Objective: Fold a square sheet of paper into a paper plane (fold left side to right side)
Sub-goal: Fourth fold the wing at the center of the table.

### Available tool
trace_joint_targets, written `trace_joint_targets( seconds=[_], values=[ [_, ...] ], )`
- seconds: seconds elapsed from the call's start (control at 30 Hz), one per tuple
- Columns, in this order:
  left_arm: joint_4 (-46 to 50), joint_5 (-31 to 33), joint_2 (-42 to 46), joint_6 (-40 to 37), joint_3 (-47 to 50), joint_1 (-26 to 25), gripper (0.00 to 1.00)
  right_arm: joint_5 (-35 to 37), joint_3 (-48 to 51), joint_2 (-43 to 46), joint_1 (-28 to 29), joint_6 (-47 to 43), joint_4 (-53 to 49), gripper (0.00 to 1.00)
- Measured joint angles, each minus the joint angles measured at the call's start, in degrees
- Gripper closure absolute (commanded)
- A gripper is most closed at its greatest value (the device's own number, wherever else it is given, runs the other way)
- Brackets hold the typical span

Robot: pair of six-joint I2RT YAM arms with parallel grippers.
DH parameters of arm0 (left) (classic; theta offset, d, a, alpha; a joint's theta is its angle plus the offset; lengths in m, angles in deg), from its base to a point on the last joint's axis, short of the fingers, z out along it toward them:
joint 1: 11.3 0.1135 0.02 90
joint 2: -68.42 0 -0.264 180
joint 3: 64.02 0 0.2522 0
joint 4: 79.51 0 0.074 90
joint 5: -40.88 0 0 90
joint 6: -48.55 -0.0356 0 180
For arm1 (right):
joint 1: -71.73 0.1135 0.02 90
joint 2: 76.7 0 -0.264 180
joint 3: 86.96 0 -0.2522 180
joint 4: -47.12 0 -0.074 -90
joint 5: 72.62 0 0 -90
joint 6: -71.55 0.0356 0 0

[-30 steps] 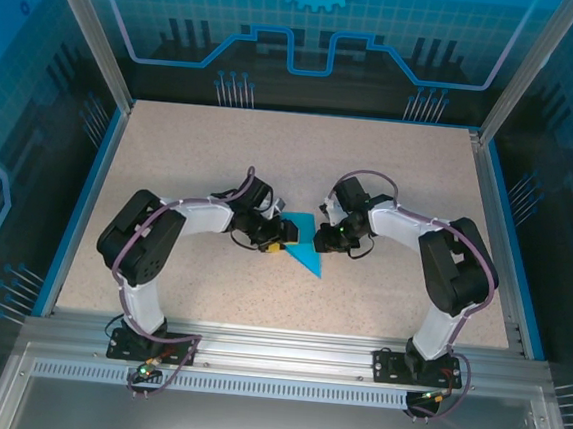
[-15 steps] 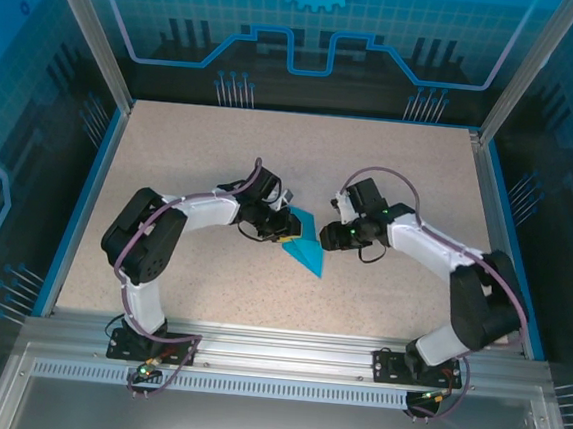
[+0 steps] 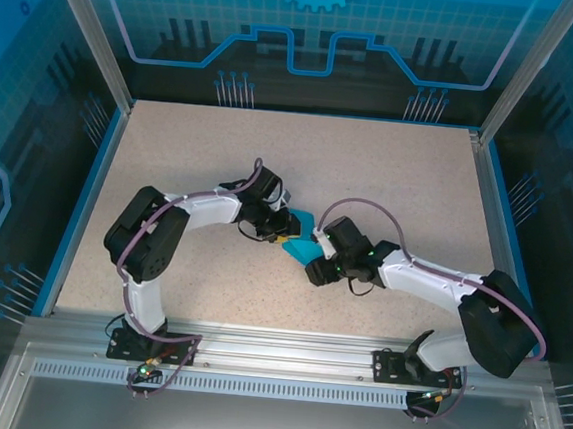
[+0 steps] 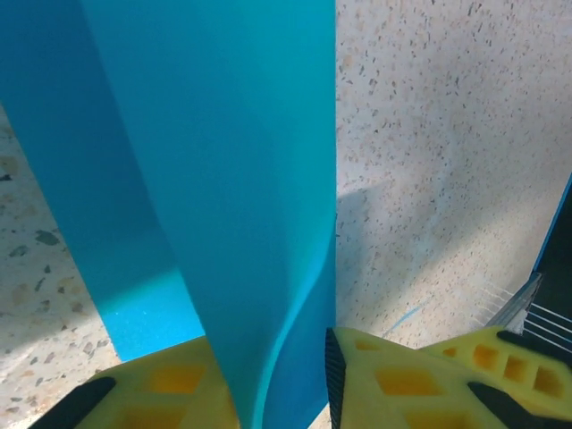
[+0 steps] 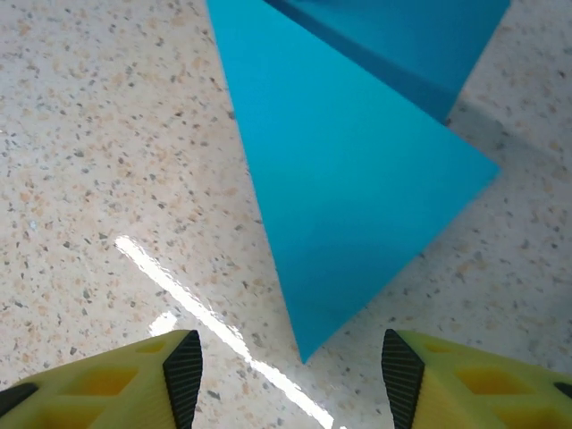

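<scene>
Top view: the blue sheet of paper [image 3: 300,238] is lying near the middle of the table [image 3: 390,173], a little toward the near edge and about midway between the left and right edges. It is already creased into a pointed shape, with its sharp tip pointing toward the near edge. I am reaching in from both sides. My left hand [image 3: 283,232] is meeting the paper on its left, and my right hand [image 3: 312,262] is sitting just beside the tip, on the side of the near edge.

Left wrist view: my left hand [image 4: 281,375] is part open around the sheet of paper [image 4: 223,179]. The two yellow fingers [image 4: 170,389] are standing on either side of a layer that is running between them and bowing slightly there. This lighter layer is rising off the speckled table [image 4: 429,134] and is casting a shadow to its right. A darker blue strip is lying flat at its left.

Right wrist view: my right hand [image 5: 293,371] is standing open and holding nothing. Its fingers [image 5: 183,366] are spread well apart, with their dark pads facing each other. The tip of the sheet of paper [image 5: 349,188] is pointing into the gap between them and is touching neither finger. Here the paper is rising off the table [image 5: 107,134] as a long triangle. A second, darker layer is crossing above it at the top of the view and is shading the surface beside it.
</scene>
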Motion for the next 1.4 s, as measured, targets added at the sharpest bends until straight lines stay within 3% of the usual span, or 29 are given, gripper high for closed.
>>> trace_joint_targets(
  seconds=[0.6,1.4],
  values=[
    [-1.60,0.98,-2.40,1.42,-1.53,-0.85,0.68,7.56,-1.90,-0.94,4.11,-1.95,2.12,0.36],
    [1.05,1.42,-2.40,1.25,-4.09,-0.85,0.68,10.51,-6.82,-11.34,5.38,-2.54,1.90,0.46]
  ],
)
